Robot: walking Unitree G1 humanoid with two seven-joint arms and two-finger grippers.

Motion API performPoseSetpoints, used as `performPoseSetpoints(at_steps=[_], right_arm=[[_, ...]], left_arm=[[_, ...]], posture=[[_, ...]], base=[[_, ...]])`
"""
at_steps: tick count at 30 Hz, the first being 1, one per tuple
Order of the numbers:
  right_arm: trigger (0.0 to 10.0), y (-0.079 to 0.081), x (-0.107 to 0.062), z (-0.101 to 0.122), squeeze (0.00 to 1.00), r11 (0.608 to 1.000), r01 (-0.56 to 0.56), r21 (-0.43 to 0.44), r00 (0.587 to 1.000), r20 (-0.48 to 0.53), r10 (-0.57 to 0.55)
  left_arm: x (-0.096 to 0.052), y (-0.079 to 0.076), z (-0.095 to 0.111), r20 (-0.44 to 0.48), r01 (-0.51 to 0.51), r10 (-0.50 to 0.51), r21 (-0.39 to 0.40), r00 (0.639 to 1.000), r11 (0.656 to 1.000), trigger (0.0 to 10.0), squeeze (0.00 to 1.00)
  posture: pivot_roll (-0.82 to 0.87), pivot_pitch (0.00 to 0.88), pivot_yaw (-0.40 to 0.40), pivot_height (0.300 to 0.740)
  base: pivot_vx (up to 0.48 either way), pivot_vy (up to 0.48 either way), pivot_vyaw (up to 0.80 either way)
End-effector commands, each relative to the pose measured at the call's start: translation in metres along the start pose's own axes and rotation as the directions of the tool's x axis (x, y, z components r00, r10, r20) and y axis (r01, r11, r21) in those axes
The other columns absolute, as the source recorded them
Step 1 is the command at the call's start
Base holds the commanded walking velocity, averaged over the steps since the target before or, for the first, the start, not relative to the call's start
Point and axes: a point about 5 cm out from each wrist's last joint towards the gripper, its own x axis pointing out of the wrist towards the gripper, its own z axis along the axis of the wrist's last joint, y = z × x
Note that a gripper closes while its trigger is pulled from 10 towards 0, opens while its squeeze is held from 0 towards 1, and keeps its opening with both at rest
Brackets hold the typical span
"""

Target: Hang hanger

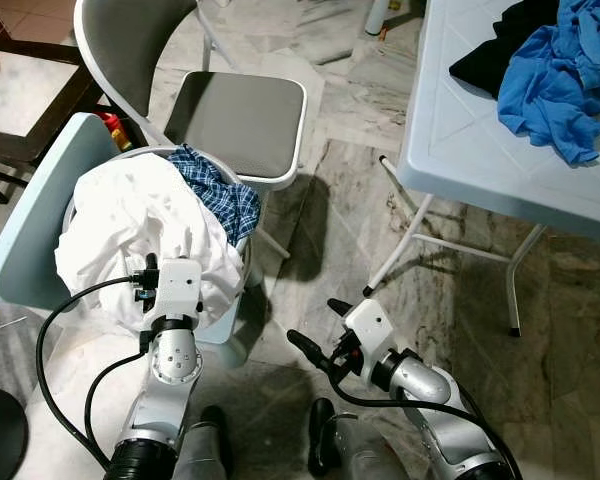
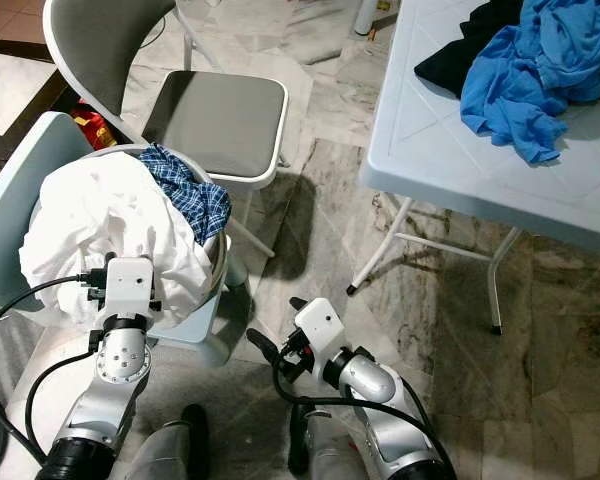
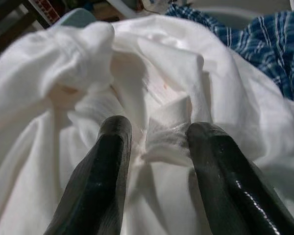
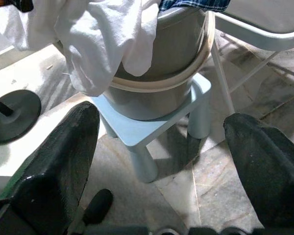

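No hanger can be made out. A grey laundry basket (image 4: 176, 93) with a cream rim stands on a light blue stool (image 4: 152, 128). It is heaped with white cloth (image 1: 130, 225) and a blue plaid shirt (image 1: 218, 190). My left gripper (image 3: 159, 132) is pushed into the white cloth, its two black fingers (image 3: 110, 161) part open around a loose fold. Its wrist (image 1: 177, 290) hides the fingers in the head views. My right gripper (image 1: 318, 325) hangs low over the marble floor beside the stool, open, with nothing between its fingers (image 4: 63, 147).
A white-framed chair with a grey seat (image 1: 240, 120) stands just behind the basket. A white folding table (image 1: 480, 130) at the right carries blue cloth (image 1: 560, 70) and black cloth (image 1: 500, 45). A black round base (image 1: 0, 435) sits at the near left.
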Motion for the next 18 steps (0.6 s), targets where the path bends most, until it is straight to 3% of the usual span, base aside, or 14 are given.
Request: performPoseSetpoints(at_steps=[1,5,6,8,9,11,18], right_arm=[[10.0,0.002,-0.003,-0.006,0.00,1.000,0.006,0.011,1.000,-0.020,-0.005],[10.0,0.002,-0.003,-0.007,0.00,1.000,0.006,0.013,1.000,-0.023,-0.005],[10.0,0.003,-0.003,-0.007,0.00,1.000,0.006,0.013,1.000,-0.023,-0.006],[10.0,0.003,-0.003,-0.007,0.00,1.000,0.007,0.014,1.000,-0.023,-0.007],[10.0,0.003,-0.003,-0.007,0.00,1.000,0.008,0.015,1.000,-0.023,-0.008],[10.0,0.003,-0.003,-0.007,0.00,1.000,0.009,0.016,1.000,-0.022,-0.009],[10.0,0.003,-0.002,-0.007,0.00,1.000,0.006,0.017,1.000,-0.020,-0.006]], left_arm=[[-0.005,-0.001,-0.012,-0.054,0.021,-0.020,0.012,0.998,1.000,9.7,0.00],[-0.006,0.000,-0.015,-0.059,0.024,-0.023,0.019,0.998,1.000,8.9,0.00],[-0.007,0.001,-0.016,-0.060,0.021,-0.019,0.022,0.998,1.000,7.9,0.00],[-0.008,0.003,-0.017,-0.061,0.013,-0.012,0.025,0.998,1.000,7.6,0.00],[-0.008,0.008,-0.018,-0.060,-0.004,0.007,0.039,0.998,0.999,6.7,0.00],[-0.009,0.014,-0.020,-0.058,-0.028,0.031,0.049,0.998,0.998,6.2,0.00],[-0.009,0.027,-0.022,-0.053,-0.069,0.072,0.063,0.996,0.996,7.2,0.00]], posture=[[-0.09,0.322,-0.064,0.740],[-0.09,0.321,-0.061,0.740],[-0.09,0.320,-0.058,0.740],[-0.09,0.320,-0.058,0.740],[-0.09,0.320,-0.057,0.740],[-0.09,0.321,-0.057,0.740],[-0.08,0.322,-0.059,0.740]], base=[[0.000,0.000,0.00],[0.000,0.000,0.00],[0.000,0.000,0.00],[0.000,0.000,0.00],[0.000,0.000,0.00],[0.000,0.000,0.00],[0.000,0.000,0.00]])
